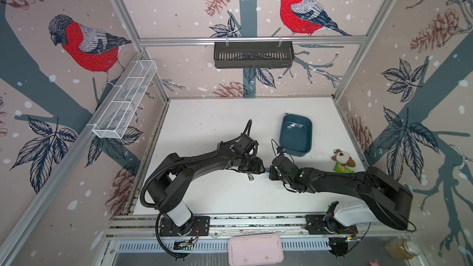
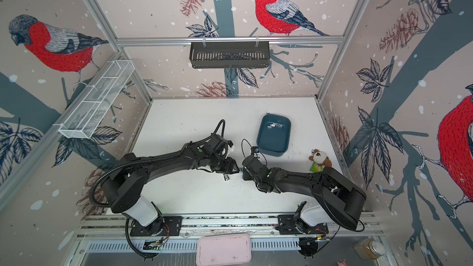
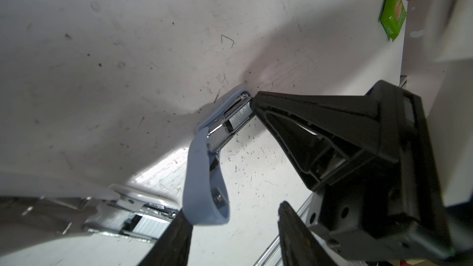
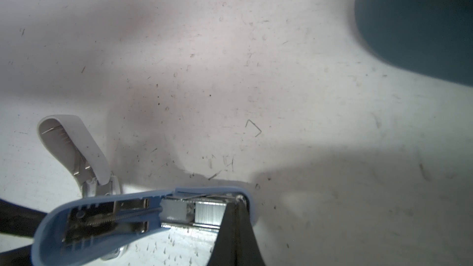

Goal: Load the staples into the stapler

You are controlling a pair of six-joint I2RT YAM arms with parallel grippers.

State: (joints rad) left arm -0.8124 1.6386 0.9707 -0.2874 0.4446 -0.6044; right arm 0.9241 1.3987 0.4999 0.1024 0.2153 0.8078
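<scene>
Off the table, past its front edge, a pink plastic tray [image 1: 256, 249] and an amber jar [image 1: 404, 249] are sitting. On the scuffed white table [image 1: 204, 124], middle toward the front edge, both arms are meeting nose to nose and hiding most of the staplers in both top views.

There the blue stapler [image 3: 202, 175] is lying open, its smooth rounded plastic lid swung up and its chrome channel bared. The staples [image 3: 239, 116], a ribbed grey strip, are sitting in that channel at its front end. The right gripper [image 3: 252, 101] is pinched together, its black wedge tip pressing on the strip. The left gripper [image 3: 231, 208] is standing with jaws apart. The lid end is between them, touching one finger [image 3: 176, 236], with a gap to the other.

A white stapler [image 4: 74, 144] is lying open just beside, also carrying a grey strip. A loose bent wire staple [image 4: 253, 127] is lying near.

At the right edge a plush toy [image 1: 343, 158] is leaning on a green packet [image 1: 341, 168]. Farther back, a teal rounded tray [image 1: 297, 149] is holding small pale pieces [image 1: 294, 125], too small to tell apart. A black slotted basket [image 1: 253, 55] and a white wire basket [image 1: 125, 98] are hanging on the walls.
</scene>
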